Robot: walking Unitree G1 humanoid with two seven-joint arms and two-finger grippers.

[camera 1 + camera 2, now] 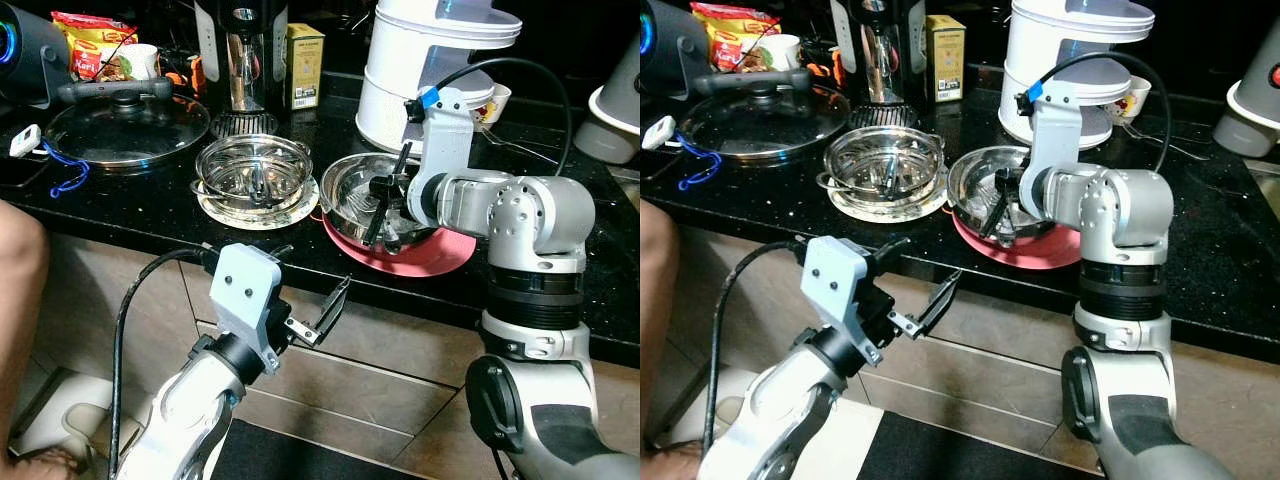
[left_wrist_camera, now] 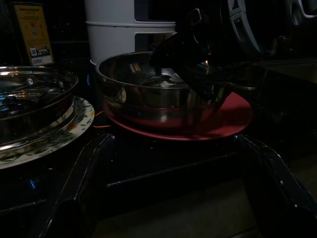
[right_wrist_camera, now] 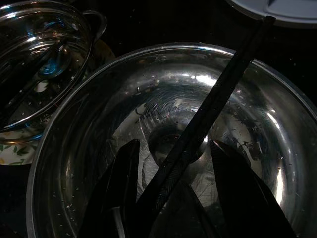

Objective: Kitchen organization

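Counted on the black counter [image 1: 120, 215]: two steel vessels, two plates, one glass lid, one white appliance, one yellow box.

The steel bowl [image 1: 355, 195] sat on a red plate [image 1: 440, 255], in front of the white appliance [image 1: 430, 70]. Just beside it on the robot's left, a steel pot with side handles [image 1: 252, 172] rested on a patterned plate [image 1: 260, 215]. The glass lid [image 1: 125, 125] lay well apart, further left. The yellow box [image 1: 304, 65] stood behind the pot.

The right gripper [image 3: 173, 183] reached down into the steel bowl, fingers spread apart, one on each side of a long black utensil [image 3: 218, 99] that leaned across the bowl and up over its far rim. Neither finger visibly touched it.

The left gripper [image 1: 325, 315] hung just in front of the counter edge, a little above the counter top, fingers parted and holding nothing.

Hard to make out: the left wrist view was dim, with the bowl's interior partly blocked by the right gripper. Contents of the pot were unclear through reflections. A person's limb [image 1: 15, 290] was cut off at the frame's left edge.
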